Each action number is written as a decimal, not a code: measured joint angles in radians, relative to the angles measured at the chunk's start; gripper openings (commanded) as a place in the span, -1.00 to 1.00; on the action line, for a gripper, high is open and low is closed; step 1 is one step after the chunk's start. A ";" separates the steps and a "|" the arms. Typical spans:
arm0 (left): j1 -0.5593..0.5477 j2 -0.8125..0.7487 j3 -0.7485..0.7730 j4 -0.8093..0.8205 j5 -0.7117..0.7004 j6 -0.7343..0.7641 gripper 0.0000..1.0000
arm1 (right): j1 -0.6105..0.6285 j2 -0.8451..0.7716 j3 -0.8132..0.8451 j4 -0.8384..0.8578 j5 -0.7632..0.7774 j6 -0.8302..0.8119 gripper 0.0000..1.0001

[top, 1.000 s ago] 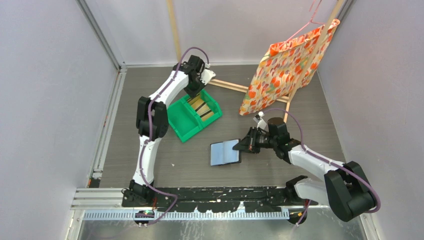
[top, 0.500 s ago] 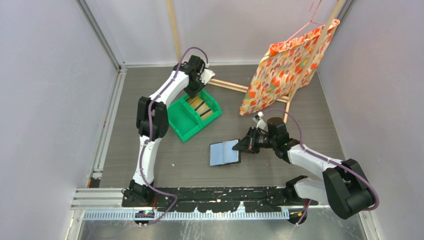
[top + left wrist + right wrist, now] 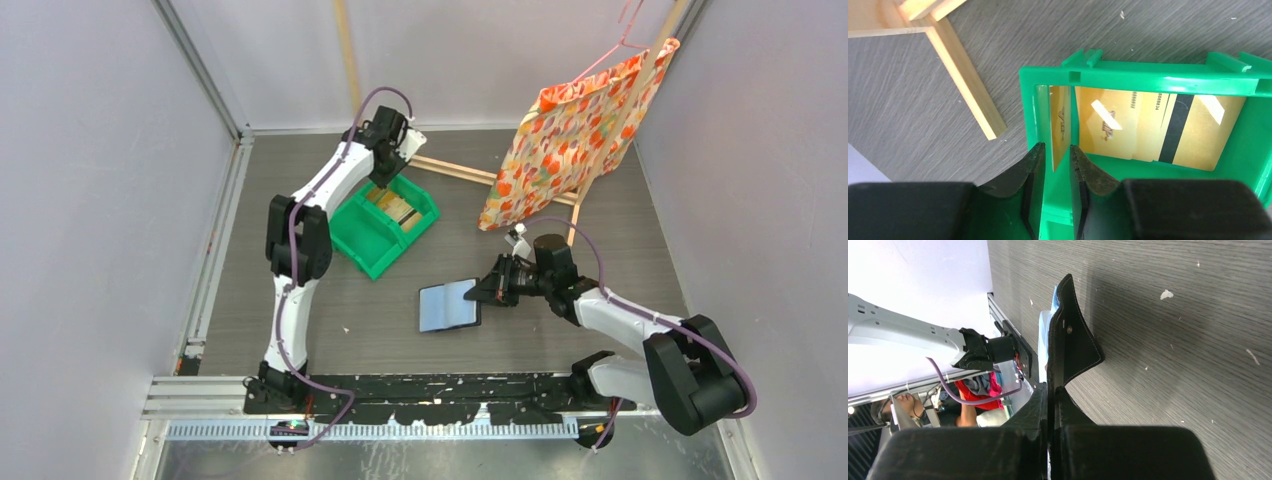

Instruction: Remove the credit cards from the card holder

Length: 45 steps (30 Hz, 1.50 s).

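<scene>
Several golden credit cards [image 3: 1108, 125] lie in the far compartment of the green bin [image 3: 1148, 77], one showing a dark stripe [image 3: 1175, 130]. One more card [image 3: 1060, 130] stands on edge against the bin's left wall. My left gripper [image 3: 1057, 150] hovers over it, open by a narrow gap, with space on both sides of the card. From above, the left gripper [image 3: 385, 180] is over the bin's [image 3: 360, 240] far end. The dark card holder [image 3: 448, 305] is held open above mid-table. My right gripper [image 3: 1051, 390] is shut on its black flap [image 3: 1070, 345].
An orange flowered cloth [image 3: 575, 130] hangs from a hanger at the back right. A wooden strip [image 3: 455, 170] lies on the floor behind the bin, also seen by the left wrist [image 3: 965, 82]. Walls close in the left, back and right sides.
My left gripper's jaws have parted and the wrist has lifted slightly toward the far end of the bin, leaving a card inside. The right arm and card holder have stayed still.
</scene>
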 measured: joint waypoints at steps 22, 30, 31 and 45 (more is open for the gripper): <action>-0.015 -0.561 -0.332 0.150 0.121 -0.295 -0.26 | 0.000 0.024 0.000 0.030 -0.016 0.016 -0.98; -0.031 -0.842 -0.724 0.227 0.344 -0.590 -0.34 | 0.000 0.030 0.019 0.032 -0.019 0.040 -0.98; -0.044 -0.876 -0.806 0.244 0.378 -0.638 -0.34 | 0.000 0.031 0.029 0.021 -0.012 0.040 -0.84; -0.327 -1.077 -1.124 0.349 0.439 -0.975 -0.34 | 0.000 -0.033 0.065 -0.329 0.450 0.062 0.38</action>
